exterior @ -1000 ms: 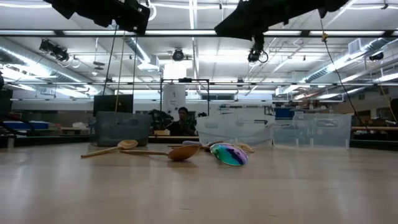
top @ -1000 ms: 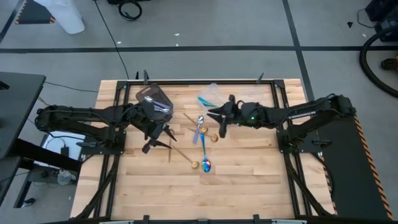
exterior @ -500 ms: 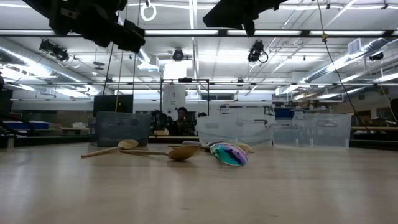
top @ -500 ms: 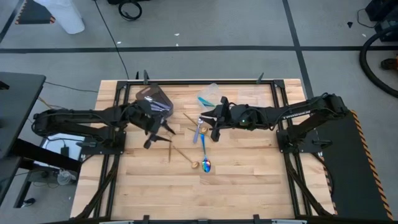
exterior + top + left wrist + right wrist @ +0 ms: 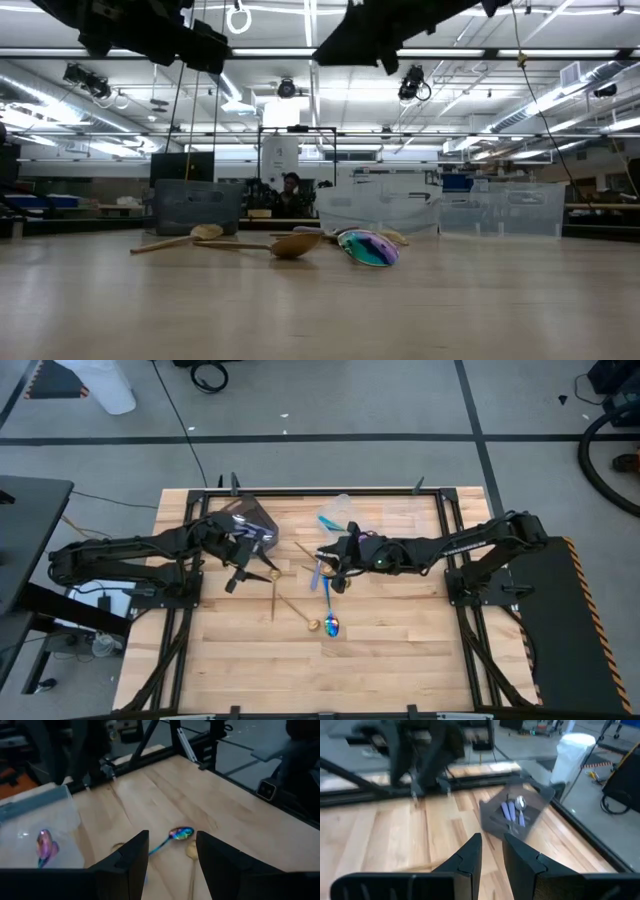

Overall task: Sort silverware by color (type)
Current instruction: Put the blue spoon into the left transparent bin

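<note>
Compared with one second before, the right gripper [image 5: 332, 560] was found shifted sideways toward the left arm, so that it hung above the spoons in the middle of the table [image 5: 400, 650]; the left gripper [image 5: 238, 572] was drawn back a little toward the dark tub [image 5: 248, 520] behind it. The left claw was partly open, its fingers [image 5: 131, 857] some way apart with nothing between them. The right claw was parted only narrowly, and nothing was grasped in it. The spoons themselves were not moved: the iridescent spoon [image 5: 330, 616] and a gold spoon [image 5: 298, 612] were lying on the wood in front of the left claw and just below the right one. The silver spoon [image 5: 320, 563] beside the right claw was partly covered by it, so its shape was hard to make out. In the low view both claws were cut off by the upper edge. The spoons inside the dark tub were clear enough to be counted in the right wrist view.
</note>
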